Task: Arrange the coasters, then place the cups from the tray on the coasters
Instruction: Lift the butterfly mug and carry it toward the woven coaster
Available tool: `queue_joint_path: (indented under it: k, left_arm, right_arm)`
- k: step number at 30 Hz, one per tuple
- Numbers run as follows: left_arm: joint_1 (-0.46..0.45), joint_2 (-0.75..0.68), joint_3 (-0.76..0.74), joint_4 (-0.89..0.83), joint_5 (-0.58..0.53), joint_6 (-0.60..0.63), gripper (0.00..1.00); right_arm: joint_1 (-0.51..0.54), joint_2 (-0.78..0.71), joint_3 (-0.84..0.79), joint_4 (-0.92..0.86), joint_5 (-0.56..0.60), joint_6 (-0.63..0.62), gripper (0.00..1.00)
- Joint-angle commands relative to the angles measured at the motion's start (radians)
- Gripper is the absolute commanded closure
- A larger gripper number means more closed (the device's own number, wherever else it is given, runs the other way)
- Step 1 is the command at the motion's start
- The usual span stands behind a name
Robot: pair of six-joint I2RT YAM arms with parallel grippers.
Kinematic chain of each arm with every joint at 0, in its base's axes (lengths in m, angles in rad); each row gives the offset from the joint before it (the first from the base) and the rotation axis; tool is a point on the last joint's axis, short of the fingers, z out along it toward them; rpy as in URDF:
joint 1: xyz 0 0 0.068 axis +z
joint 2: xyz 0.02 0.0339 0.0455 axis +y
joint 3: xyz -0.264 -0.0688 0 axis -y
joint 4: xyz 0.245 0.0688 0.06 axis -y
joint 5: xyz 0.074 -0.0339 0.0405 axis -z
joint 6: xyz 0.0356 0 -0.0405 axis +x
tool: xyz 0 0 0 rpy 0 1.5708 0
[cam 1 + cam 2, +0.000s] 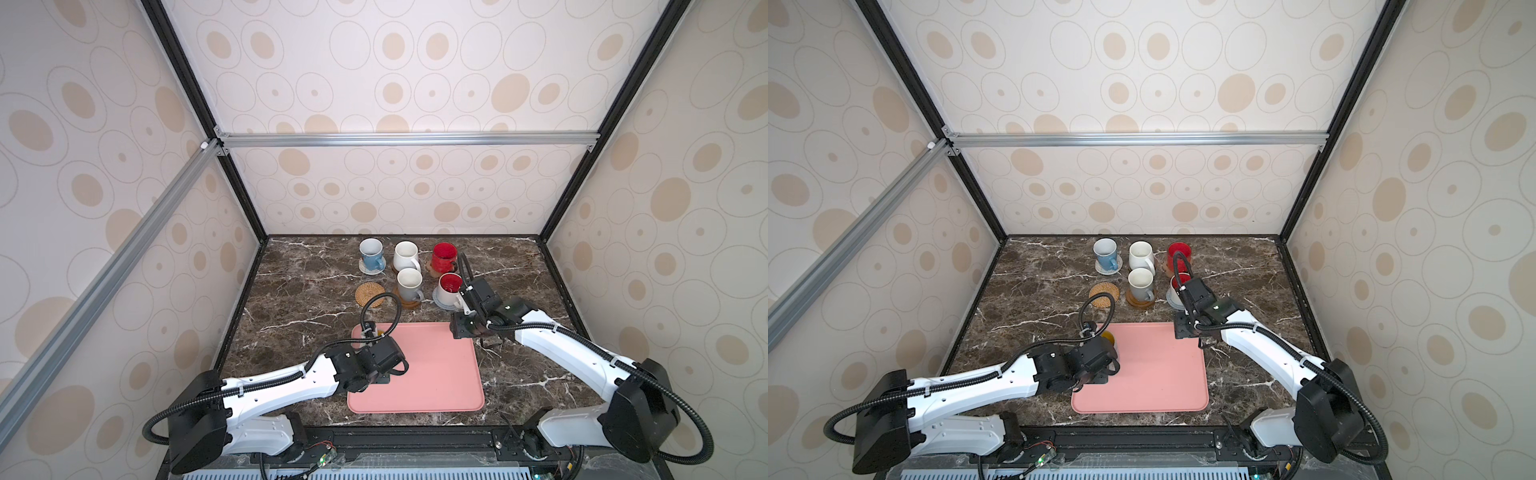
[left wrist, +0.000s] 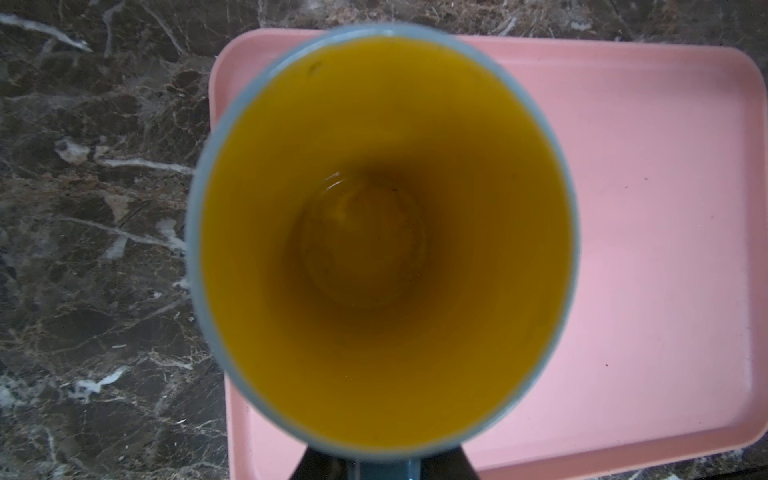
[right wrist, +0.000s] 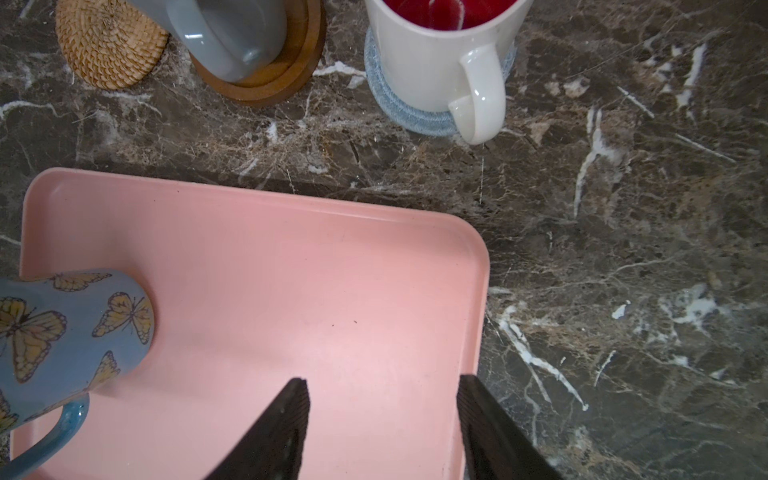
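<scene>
left gripper (image 2: pixel 382 468) pinching handle of blue mug (image 2: pixel 382 232) on tray (image 2: pixel 648 199); right gripper (image 3: pixel 383 380) spread, hovering over tray corner, arm stretched forward

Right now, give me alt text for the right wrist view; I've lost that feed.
The right gripper hangs open over an edge of the pink tray, on which a blue butterfly mug stands. Beyond it: a red-lined white mug on a blue-grey coaster, a grey-white mug on a brown disc, a bare rattan coaster.
</scene>
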Motion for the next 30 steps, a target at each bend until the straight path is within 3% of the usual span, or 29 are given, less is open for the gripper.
queue_joint_path:
  k: [1,30]
  left_arm:
    - [0.007,0.015,0.002,-0.001,-0.057,-0.038,0.84]
    - [0.047,0.000,0.120,-0.036,-0.220,-0.192,0.86]
  right_arm:
    - [-0.006,-0.013,-0.015,-0.008,-0.001,0.010,0.39]
    - [-0.005,-0.058,-0.019,-0.009,-0.031,-0.083,0.39]
